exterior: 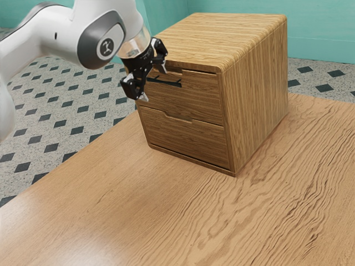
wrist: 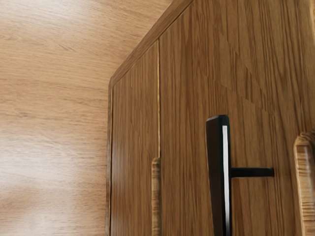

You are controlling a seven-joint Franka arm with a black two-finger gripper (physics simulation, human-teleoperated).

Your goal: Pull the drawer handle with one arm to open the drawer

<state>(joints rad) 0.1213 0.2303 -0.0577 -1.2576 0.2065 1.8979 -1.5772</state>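
A wooden cabinet (exterior: 244, 72) with two drawers stands on the table. The top drawer (exterior: 188, 97) carries a thin black bar handle (exterior: 165, 82) and its front looks flush with the cabinet. My black gripper (exterior: 147, 76) is at the handle's end toward the exterior view's left. It is open, one finger (exterior: 160, 56) above the bar and the other (exterior: 132, 88) below. In the wrist view the black handle (wrist: 218, 177) and its short stem sit close ahead against the drawer front (wrist: 192, 98).
The lower drawer (exterior: 186, 136) has a cut-out grip at its top edge. The wooden table (exterior: 166, 216) stretches wide in front of the cabinet. Beyond the table is a tiled floor (exterior: 61, 111) and a teal wall.
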